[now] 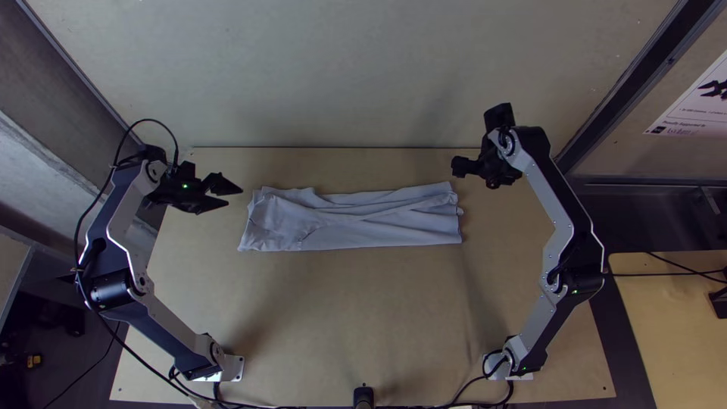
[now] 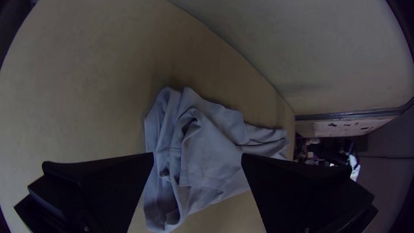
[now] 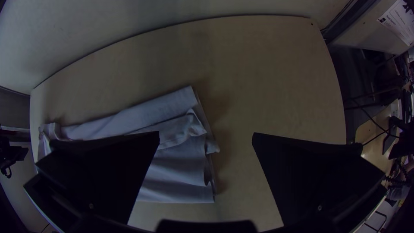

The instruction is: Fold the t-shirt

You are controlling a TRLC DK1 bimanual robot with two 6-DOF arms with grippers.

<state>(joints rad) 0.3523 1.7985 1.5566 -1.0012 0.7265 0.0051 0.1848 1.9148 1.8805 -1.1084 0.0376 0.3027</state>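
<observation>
Your t-shirt (image 1: pixel 356 220) lies on table (image 1: pixel 318 318), folded into long creased strip, loose edges at right end. Left gripper (image 1: pixel 233 195), jaws apart, near left end; right gripper (image 1: pixel 477 172), jaws apart, near right. Pale panel (image 1: pixel 356 76) stands behind; black cable (image 1: pixel 78 227) runs along your left arm (image 1: pixel 121 265).

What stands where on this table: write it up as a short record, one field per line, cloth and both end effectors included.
Item: light grey t-shirt
Shape: long, narrow band, folded and wrinkled
Lie: lengthwise from left to right in the top view
Right end: layers uneven and ruffled
Number of folds: cannot tell
Left end effector: open, by the band's left end, holding nothing
Right end effector: open, near the band's right end, holding nothing
Surface: light wooden table
</observation>
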